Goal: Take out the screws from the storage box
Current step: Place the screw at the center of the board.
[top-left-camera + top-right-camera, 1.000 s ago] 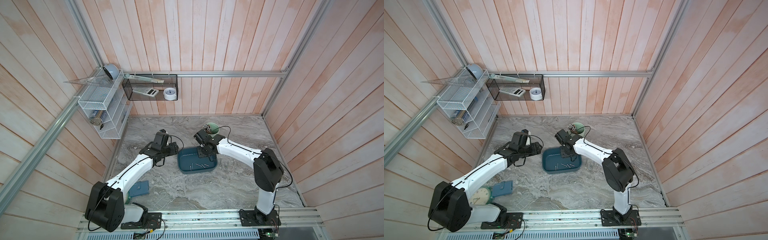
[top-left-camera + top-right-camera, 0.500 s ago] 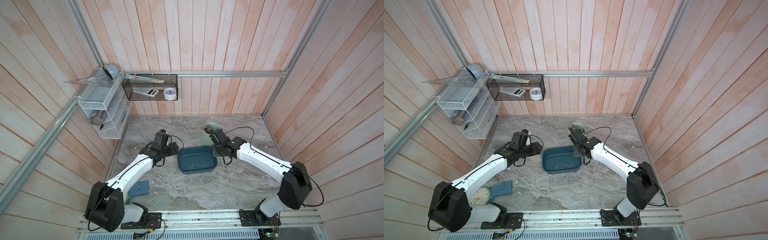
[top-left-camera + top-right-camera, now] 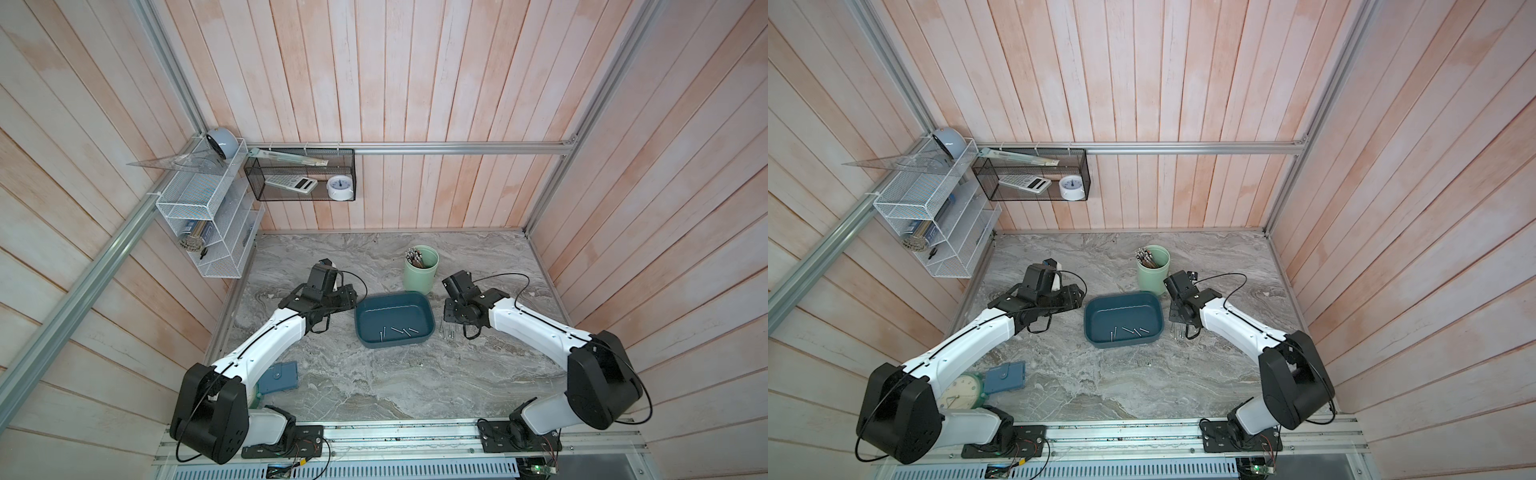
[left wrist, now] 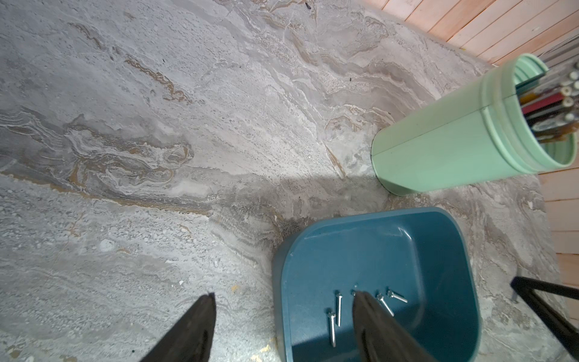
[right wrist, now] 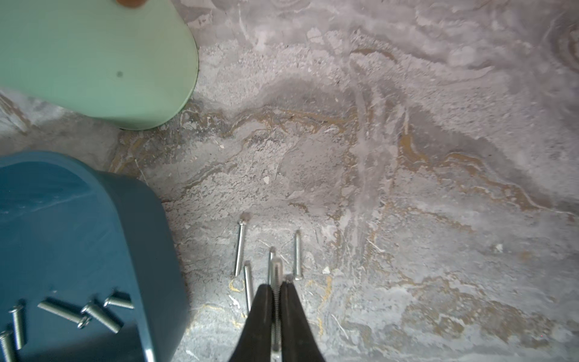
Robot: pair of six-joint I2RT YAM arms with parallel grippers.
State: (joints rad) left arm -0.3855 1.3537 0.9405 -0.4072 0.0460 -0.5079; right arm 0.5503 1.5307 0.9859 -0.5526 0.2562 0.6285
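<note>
Screw removal is shown at about its halfway mark. Five screws (image 4: 338, 307) are left lying on the floor of the storage box (image 3: 390, 309), the teal tray set near the centre of the surface (image 3: 374, 382). Four removed screws (image 5: 240, 247) are laid in a rough row on the surface just beside the box, at its 3 o'clock in both top views. One further screw (image 5: 275, 272) is pinched lengthwise in the right claw (image 5: 275, 286), whose jaws are closed on it directly above that row (a release there seems to be what is called for next). The left claw (image 4: 282, 295) is held at the box's 9 o'clock with its jaws apart and nothing in them, one finger over the box and the other over bare surface. A pale green cup (image 3: 419, 270) of sticks (image 3: 413, 255) is stood at the box's 1 o'clock. No brand, label or writing can be read on box, cup or screws. The calculator (image 3: 291, 183) and the clock (image 3: 340, 188) hung above are too small for anything to be made out.
</note>
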